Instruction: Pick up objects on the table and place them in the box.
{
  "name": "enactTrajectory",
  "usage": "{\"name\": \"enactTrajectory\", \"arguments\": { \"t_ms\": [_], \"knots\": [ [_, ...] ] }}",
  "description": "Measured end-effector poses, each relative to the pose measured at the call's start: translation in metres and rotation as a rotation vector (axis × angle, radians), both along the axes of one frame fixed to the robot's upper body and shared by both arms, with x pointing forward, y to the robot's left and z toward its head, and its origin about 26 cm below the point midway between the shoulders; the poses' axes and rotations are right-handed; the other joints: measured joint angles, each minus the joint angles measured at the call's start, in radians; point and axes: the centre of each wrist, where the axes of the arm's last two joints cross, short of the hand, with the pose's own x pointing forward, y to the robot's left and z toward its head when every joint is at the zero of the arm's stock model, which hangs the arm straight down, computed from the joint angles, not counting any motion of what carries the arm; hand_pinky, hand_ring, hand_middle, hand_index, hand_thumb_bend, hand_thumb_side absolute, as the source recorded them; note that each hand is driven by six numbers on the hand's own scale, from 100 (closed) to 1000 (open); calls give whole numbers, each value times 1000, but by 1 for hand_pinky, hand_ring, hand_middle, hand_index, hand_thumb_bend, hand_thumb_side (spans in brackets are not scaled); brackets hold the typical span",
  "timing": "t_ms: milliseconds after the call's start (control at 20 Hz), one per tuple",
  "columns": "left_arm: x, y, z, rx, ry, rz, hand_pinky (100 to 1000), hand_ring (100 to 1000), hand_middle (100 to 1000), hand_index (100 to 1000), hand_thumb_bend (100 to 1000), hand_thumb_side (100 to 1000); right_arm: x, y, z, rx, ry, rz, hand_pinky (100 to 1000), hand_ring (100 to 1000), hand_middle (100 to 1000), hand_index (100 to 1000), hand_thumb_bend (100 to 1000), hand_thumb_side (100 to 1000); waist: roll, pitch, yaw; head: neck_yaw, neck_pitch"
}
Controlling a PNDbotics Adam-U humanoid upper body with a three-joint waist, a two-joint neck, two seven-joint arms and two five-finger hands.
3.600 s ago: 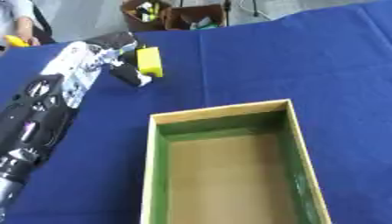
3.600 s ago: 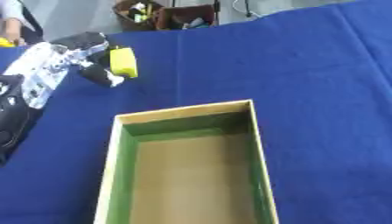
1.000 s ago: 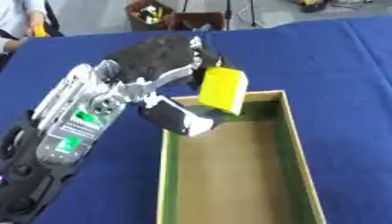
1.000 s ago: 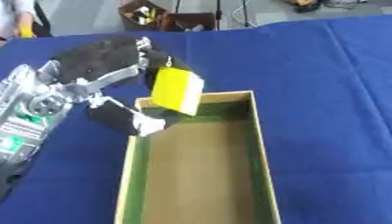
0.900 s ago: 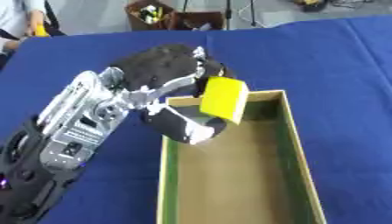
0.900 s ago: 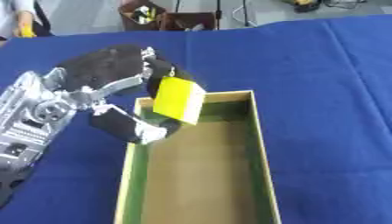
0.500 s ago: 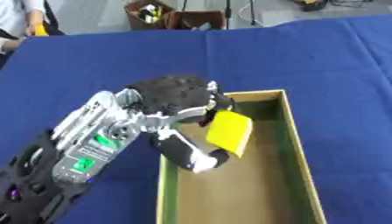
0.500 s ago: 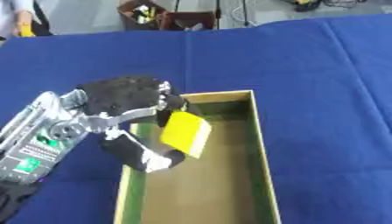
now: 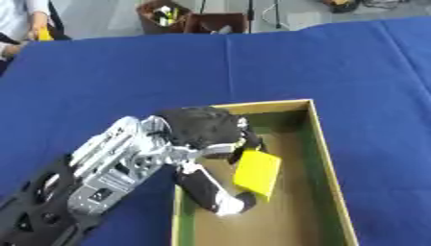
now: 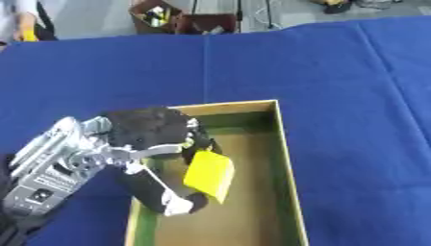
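The left hand [image 9: 206, 137] reaches over the left wall of the box [image 9: 324, 149] and holds a yellow block [image 9: 257, 174] inside it, with the fingers on the upper end of the block and the thumb [image 9: 210, 194] curled under its lower end. The block hangs above the brown floor of the box, near the middle, and I cannot tell if it touches the floor. If the hand lets go while the block is tilted like this, the block can fall on an edge and tumble. The wrist also sits close to the rim, so pulling back carelessly may drag the box on the blue table [image 9: 109, 77]. The long axis of the block runs roughly along the length of the box, leaning a little, with its broad yellow face turned up toward the camera. The right hand is not visible.
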Motion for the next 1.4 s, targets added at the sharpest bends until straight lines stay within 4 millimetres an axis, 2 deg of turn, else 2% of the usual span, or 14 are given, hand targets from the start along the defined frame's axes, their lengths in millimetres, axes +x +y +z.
{"name": "enactTrajectory", "arguments": {
  "t_ms": [50, 200, 250, 400, 500, 650, 850, 1050, 1150, 1250, 1400],
  "knots": [
    [0, -1, 0, 16, 0, -7, 481, 598, 516, 732, 100, 555, 0, 0, 0, 0, 0, 0, 753, 784, 649, 801, 229, 660, 0, 0, 0, 0, 0],
    [-1, -3, -1, 68, -1, -35, 488, 604, 524, 739, 100, 560, 0, 0, 0, 0, 1, 0, 753, 784, 649, 801, 229, 660, 0, 0, -1, 2, 0],
    [-1, -3, -1, 80, -2, -42, 534, 662, 601, 806, 100, 592, 0, 0, 0, 0, 2, 0, 754, 784, 649, 801, 229, 660, 0, 0, -1, 3, 0],
    [-2, -5, -3, 110, -8, -65, 577, 722, 691, 875, 100, 624, 0, 0, 0, 1, 3, 0, 755, 784, 649, 801, 229, 660, 0, 0, -3, 5, -1],
    [-3, -6, -4, 121, -14, -77, 586, 741, 724, 905, 120, 641, 0, 1, -1, 2, 3, 0, 755, 784, 649, 801, 228, 660, -1, 0, -3, 8, -1],
    [-3, -6, -4, 129, -24, -85, 613, 774, 768, 938, 215, 690, 0, 1, -1, 7, 4, 1, 755, 785, 649, 801, 229, 660, -2, -1, -3, 9, -2],
    [-1, -5, 3, 111, -46, -82, 622, 780, 771, 938, 245, 711, 0, 1, -2, 7, 8, 0, 756, 785, 649, 801, 230, 660, -7, -2, 0, 9, -2],
    [2, -2, 15, 75, -81, -71, 651, 803, 794, 952, 339, 774, -1, 1, -3, 7, 15, -2, 756, 785, 649, 801, 228, 660, -7, -8, 4, 9, -2],
    [3, 0, 17, 65, -93, -68, 678, 823, 810, 964, 423, 801, -2, 1, -4, 7, 16, -2, 756, 785, 649, 801, 227, 659, -8, -8, 5, 9, -2],
    [3, 1, 19, 64, -104, -64, 680, 824, 809, 964, 441, 811, -2, 1, -4, 8, 16, -2, 756, 785, 650, 801, 226, 659, -9, -12, 5, 9, -2],
    [4, 3, 23, 55, -127, -58, 669, 814, 786, 946, 377, 794, -2, 0, -4, 9, 19, -1, 757, 785, 650, 801, 225, 658, -10, -17, 7, 9, -2]
  ]
}}
